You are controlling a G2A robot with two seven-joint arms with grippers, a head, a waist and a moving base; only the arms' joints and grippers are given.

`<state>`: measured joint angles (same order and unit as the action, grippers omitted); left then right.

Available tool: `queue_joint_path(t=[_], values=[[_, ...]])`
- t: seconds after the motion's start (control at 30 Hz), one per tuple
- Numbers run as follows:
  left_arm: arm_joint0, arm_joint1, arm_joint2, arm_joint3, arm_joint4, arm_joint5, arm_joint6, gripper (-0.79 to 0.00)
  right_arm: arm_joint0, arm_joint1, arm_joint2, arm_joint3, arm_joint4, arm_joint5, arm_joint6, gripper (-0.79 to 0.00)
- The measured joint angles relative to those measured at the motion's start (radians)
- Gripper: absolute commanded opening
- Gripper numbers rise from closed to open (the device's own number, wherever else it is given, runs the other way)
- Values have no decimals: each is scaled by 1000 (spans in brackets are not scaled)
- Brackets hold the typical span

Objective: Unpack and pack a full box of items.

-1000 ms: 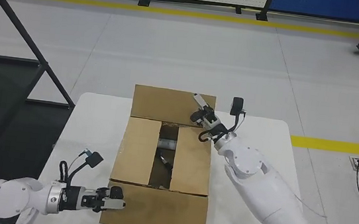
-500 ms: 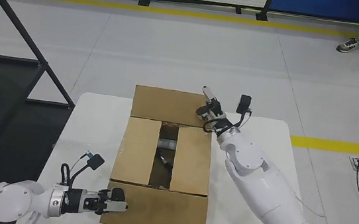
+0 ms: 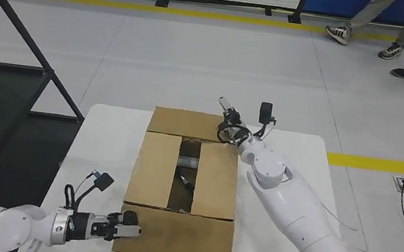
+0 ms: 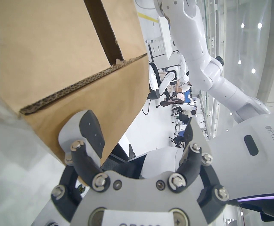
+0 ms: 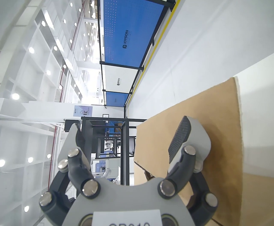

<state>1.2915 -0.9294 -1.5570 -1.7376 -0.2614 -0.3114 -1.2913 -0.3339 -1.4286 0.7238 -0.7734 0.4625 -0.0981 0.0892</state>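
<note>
I see the box (image 3: 153, 169) sitting in the middle of the white counter (image 3: 105, 152). It is plain brown corrugated cardboard with no tape that I can make out. Its two long top flaps are folded inward but do not meet, which leaves a dark slot down the centre. Through that slot I can see some dark contents (image 3: 185, 177), too shadowed for me to tell what they are. The far flap (image 3: 188, 117) is turned outward and shows its bare brown face. The near flap (image 3: 174, 237) is folded out toward me, with its fluted cut edge visible in the left wrist view. My left claw (image 4: 140, 126) is at the left corner of the near flap with its jaws spread. One black-padded finger (image 4: 92, 130) lies over the cardboard, though I cannot tell whether it touches, and the other finger stands clear of it. My right claw (image 5: 128, 128) is at the right end of the far flap, also spread and gripping nothing. One ribbed pad (image 5: 179, 137) hangs over the flap's surface while its partner is off past the flap's edge.
</note>
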Motion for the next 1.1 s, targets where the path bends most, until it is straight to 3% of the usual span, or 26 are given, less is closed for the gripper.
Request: queue_joint_path(t=[0.73,0.93,1.1], values=[[-51,6,70,80,-15,-3,24,0,78,-78,12,184,-50,71,103,0],[-60,9,79,80,-42,-2,12,0,89,-91,32,212,-55,52,106,0],[-68,15,33,87,-166,-7,-28,0,80,-90,76,207,-24,-43,131,0]])
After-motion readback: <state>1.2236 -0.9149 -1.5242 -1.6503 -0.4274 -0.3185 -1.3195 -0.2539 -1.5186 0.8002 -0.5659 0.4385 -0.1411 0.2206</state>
